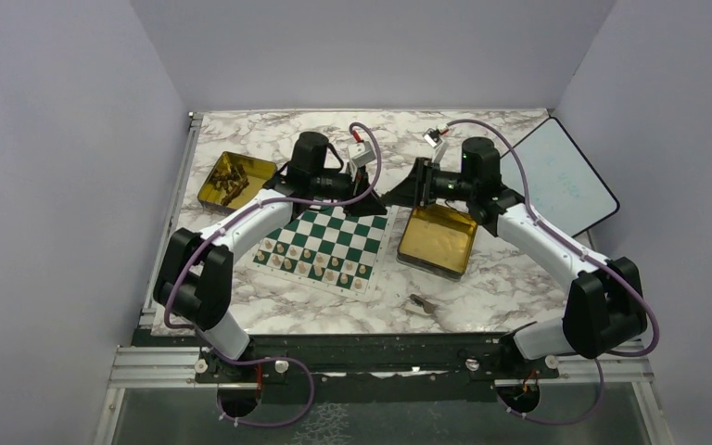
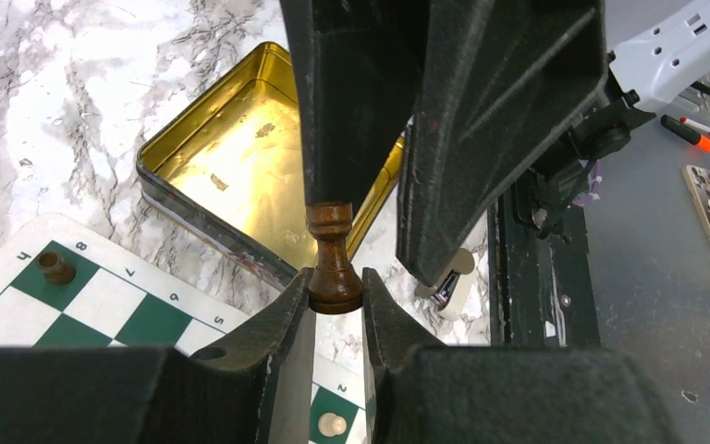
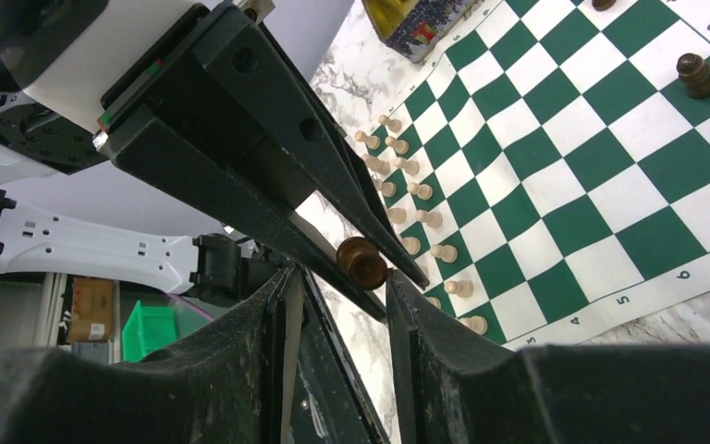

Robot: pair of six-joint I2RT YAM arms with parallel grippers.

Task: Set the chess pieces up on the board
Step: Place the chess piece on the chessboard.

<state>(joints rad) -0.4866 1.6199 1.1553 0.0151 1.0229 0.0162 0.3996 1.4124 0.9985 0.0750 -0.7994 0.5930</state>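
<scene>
My left gripper is shut on the base of a dark brown chess piece, held roughly level above the board's far right corner. My right gripper faces it with jaws apart; one of its fingers touches the piece's top. The same piece shows between the left gripper's fingers. The green and white board carries two rows of pale pieces near me. A few dark pieces stand at its far side.
A gold tin holding dark pieces stands far left of the board. An empty gold tin lies right of the board. A black-rimmed white tablet leans at the far right. A small dark object lies near the front.
</scene>
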